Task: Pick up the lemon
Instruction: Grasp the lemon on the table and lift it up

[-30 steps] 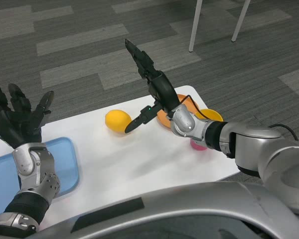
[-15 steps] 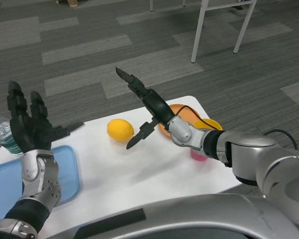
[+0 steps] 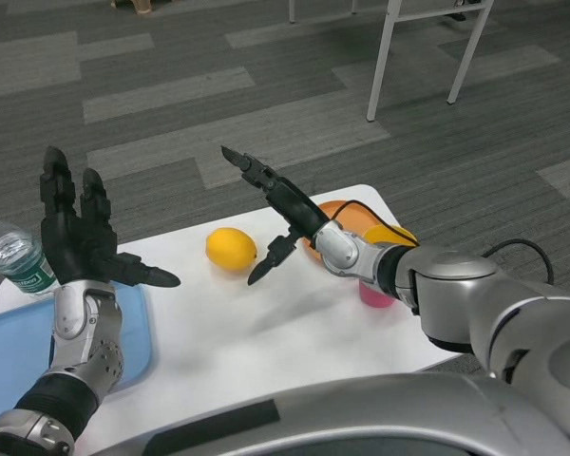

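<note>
A yellow lemon (image 3: 231,249) lies on the white table (image 3: 266,323), towards its far edge. My right hand (image 3: 277,214) is raised just right of the lemon, fingers spread wide with nothing in them; its thumb points down close to the lemon's right side without touching it. My left hand (image 3: 80,239) is held up over the table's left side, palm open and fingers apart, well left of the lemon.
A blue tray (image 3: 9,347) lies at the left under my left arm. A clear water bottle (image 3: 9,255) stands at the far left. Behind my right wrist are an orange plate (image 3: 351,214) and a pink cup (image 3: 375,290) with a yellow thing (image 3: 394,233) on it.
The camera has shifted a little. My left hand has moved right and its thumb now sticks out sideways. My right hand has dropped slightly, still open beside the lemon.
</note>
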`<action>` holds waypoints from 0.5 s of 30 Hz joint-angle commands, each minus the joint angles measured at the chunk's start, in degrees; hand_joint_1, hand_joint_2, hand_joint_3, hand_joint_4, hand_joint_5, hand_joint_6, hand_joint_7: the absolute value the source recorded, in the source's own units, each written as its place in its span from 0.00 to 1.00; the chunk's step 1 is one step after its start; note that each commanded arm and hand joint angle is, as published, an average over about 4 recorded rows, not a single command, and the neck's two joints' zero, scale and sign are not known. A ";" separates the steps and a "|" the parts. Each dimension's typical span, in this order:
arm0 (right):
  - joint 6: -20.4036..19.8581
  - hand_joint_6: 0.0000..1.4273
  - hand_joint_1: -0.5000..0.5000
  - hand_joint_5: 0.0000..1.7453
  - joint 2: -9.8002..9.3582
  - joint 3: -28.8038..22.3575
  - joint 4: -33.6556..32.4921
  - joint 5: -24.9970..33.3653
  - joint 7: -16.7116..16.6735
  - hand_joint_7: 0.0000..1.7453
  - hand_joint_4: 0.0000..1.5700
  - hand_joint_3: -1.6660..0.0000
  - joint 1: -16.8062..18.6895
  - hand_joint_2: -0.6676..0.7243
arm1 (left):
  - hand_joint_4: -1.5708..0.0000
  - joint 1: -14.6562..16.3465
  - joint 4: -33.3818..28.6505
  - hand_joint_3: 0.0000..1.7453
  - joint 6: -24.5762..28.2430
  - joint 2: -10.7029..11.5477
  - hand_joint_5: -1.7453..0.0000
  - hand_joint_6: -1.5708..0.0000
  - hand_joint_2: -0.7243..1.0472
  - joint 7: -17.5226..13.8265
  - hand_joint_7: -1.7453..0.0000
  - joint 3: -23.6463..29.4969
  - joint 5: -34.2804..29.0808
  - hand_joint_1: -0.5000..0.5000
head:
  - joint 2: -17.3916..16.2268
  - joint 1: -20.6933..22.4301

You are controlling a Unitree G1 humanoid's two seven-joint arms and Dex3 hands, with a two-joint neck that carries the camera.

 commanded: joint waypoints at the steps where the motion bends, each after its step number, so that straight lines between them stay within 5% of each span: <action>1: 1.19 0.00 0.33 0.00 1.01 2.47 1.57 0.45 0.34 0.00 0.00 1.00 -2.48 0.40 | 1.00 -1.04 0.42 0.05 0.52 0.56 1.00 1.00 0.00 -0.25 0.97 -0.94 -0.11 0.00 | -0.29 -0.46; 15: 2.00 0.00 0.33 0.00 2.54 5.79 2.34 0.67 1.95 0.00 0.00 1.00 -3.45 0.35 | 1.00 -1.53 0.80 0.05 0.65 1.15 1.00 1.00 0.05 -0.25 0.99 -1.93 -1.01 0.00 | -1.31 0.35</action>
